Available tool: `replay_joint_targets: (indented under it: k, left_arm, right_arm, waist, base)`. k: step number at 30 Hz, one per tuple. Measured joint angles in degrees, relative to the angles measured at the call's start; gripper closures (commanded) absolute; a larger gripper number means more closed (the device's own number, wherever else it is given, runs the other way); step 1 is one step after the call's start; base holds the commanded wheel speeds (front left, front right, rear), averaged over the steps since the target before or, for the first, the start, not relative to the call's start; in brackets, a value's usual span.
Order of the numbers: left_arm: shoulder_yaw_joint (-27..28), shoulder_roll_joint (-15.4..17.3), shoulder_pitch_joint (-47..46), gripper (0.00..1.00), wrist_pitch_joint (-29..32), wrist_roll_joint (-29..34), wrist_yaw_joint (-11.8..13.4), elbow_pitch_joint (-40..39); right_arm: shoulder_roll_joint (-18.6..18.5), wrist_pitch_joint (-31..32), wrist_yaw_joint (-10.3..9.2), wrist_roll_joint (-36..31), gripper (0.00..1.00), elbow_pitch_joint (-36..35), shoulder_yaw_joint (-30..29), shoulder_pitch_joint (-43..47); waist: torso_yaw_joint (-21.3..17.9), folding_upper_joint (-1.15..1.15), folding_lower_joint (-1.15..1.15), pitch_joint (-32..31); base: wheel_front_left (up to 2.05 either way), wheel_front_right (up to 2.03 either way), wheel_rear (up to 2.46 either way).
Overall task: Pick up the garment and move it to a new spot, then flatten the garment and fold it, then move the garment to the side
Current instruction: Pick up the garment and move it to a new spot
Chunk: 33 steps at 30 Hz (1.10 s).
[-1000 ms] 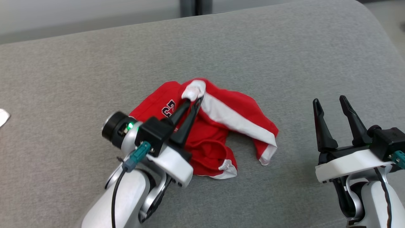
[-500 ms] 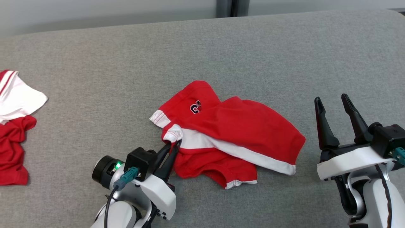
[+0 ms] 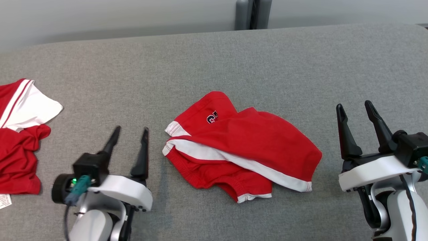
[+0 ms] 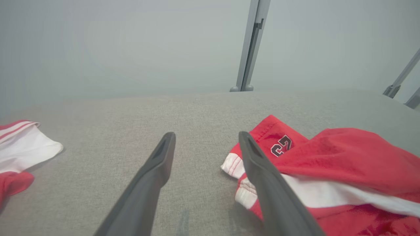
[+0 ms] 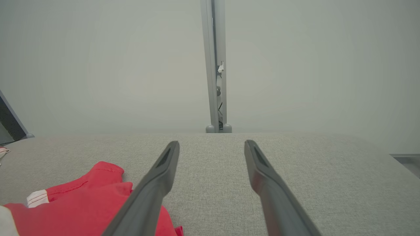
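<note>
The garment [image 3: 244, 147], red with white stripes and a dark number patch, lies rumpled in the middle of the grey cushioned surface [image 3: 214, 60]. It also lies at the right of the left wrist view [image 4: 328, 164] and the lower left of the right wrist view [image 5: 92, 203]. My left gripper [image 3: 131, 132] stands open just left of the garment's white-edged corner, nothing between its fingers [image 4: 157, 170]. My right gripper [image 3: 354, 106] is open off the garment's right side, apart from it, fingers [image 5: 262, 170] empty.
A second red and white garment [image 3: 20, 134] lies bunched at the far left edge, with a small white tag [image 3: 4, 201] below it. A grey post [image 3: 253, 15] stands behind the surface against the pale wall.
My left gripper has let go of the garment's white-edged corner, opened and drawn back to the left. The garment now lies spread lower and flatter. The head camera has shifted too.
</note>
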Motion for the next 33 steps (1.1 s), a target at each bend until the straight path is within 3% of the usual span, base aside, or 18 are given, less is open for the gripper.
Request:
replay_joint_targets:
  k: [3,9,21,33]
  left_arm:
    - [2.43,-0.07,0.14,0.0,-3.15,-0.15,1.85,-1.76]
    - [5.35,0.6,0.46,0.0,-6.97,-0.09,3.04,-4.12]
    - [5.15,4.75,4.93,0.0,-4.02,1.57,4.64,-5.83]
    - [5.36,5.48,8.37,0.0,-3.38,0.2,4.77,-6.38]
  right_arm:
    - [0.09,-0.19,0.0,-0.12,0.0,0.16,-0.09,0.35]
    - [0.3,-0.38,0.0,-0.63,0.0,0.08,-0.65,1.46]
    - [0.71,-0.37,0.0,-1.23,0.0,0.14,-0.48,5.3]
    - [0.89,0.73,0.0,-1.85,0.0,-1.21,-0.99,9.59]
  waist:
    - [0.15,0.0,0.0,-0.77]
    - [0.42,0.0,0.0,-2.77]
    - [-0.22,0.0,0.0,-6.69]
    - [0.31,0.0,0.0,-10.22]
  base:
    - [0.0,0.0,0.0]
    - [0.0,0.0,0.0]
    - [0.0,0.0,0.0]
    - [0.0,0.0,0.0]
